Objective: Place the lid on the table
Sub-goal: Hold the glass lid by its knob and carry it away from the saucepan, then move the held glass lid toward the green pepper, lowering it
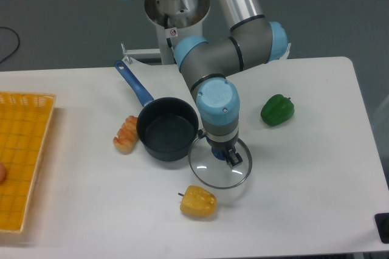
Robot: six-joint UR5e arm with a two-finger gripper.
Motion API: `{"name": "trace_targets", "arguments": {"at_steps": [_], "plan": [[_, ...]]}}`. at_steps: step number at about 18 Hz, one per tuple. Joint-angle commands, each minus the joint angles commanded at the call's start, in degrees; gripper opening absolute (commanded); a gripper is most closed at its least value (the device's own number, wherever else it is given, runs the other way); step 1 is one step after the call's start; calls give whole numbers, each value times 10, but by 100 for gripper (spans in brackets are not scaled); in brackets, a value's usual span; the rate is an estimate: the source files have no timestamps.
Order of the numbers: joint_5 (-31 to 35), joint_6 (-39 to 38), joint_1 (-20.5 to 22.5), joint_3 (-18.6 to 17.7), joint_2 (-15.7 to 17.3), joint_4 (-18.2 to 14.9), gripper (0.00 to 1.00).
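The round glass lid [209, 171] with its thin metal rim lies low over the white table [304, 168], just right of the dark saucepan [167, 136]. Its left rim touches or overlaps the pan's right wall. My gripper [225, 154] points straight down over the lid's middle and is shut on the small blue knob, which shows only as a sliver between the fingers. Whether the lid rests flat on the table or hangs just above it I cannot tell.
A yellow pepper [198, 202] lies close to the lid's front edge. A green pepper [277, 109] sits to the right. A shrimp-like toy [126, 134] lies left of the pan. The yellow mesh tray [21, 155] is at the far left.
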Motion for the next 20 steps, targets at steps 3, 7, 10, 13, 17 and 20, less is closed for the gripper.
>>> {"name": "trace_targets", "arguments": {"at_steps": [3, 7, 10, 13, 17, 20], "plan": [[4, 1, 0, 3, -1, -2, 52], [12, 3, 1, 14, -11, -6, 52], [24, 13, 4, 18, -11, -9, 52], [21, 16, 16, 23, -17, -9, 52], [18, 42, 32, 28, -18, -10, 52], [18, 42, 32, 28, -21, -9, 52]]}}
